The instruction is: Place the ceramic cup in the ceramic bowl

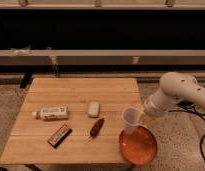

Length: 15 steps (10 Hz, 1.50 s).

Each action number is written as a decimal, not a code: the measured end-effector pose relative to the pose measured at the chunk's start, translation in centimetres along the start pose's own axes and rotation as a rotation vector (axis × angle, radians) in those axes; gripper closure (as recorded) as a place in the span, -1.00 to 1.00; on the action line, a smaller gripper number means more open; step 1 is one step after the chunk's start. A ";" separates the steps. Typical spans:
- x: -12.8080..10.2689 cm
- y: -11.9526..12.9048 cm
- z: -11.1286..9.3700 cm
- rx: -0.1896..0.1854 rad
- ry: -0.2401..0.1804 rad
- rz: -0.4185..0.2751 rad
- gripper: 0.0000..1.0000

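One wooden table [76, 87] is seen. On it are counted one white bottle [51, 113], one pale block [93, 108], one dark-red elongated object [96, 127] and one dark flat packet [59, 135]. One white cup [130, 120] and one orange-red bowl [138, 147] are counted at the table's near right corner. One robot arm [176, 92] is counted, with one gripper [141, 116], found just beside the cup, above the bowl's far rim.

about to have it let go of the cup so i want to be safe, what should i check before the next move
1. Gripper holds the small plain white ceramic cup: ok, gripped at its right side.
2. Cup upright: ok.
3. Cup centred over the wide glossy orange-red ceramic bowl: not ok, it hangs at the bowl's far left rim.
4. Bowl empty: ok.
5. Bowl fully on the light wooden slatted table: cannot tell, it sits at the front right corner.
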 end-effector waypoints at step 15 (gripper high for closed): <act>1.0 -3.6 0.5 -0.016 0.000 0.067 -0.25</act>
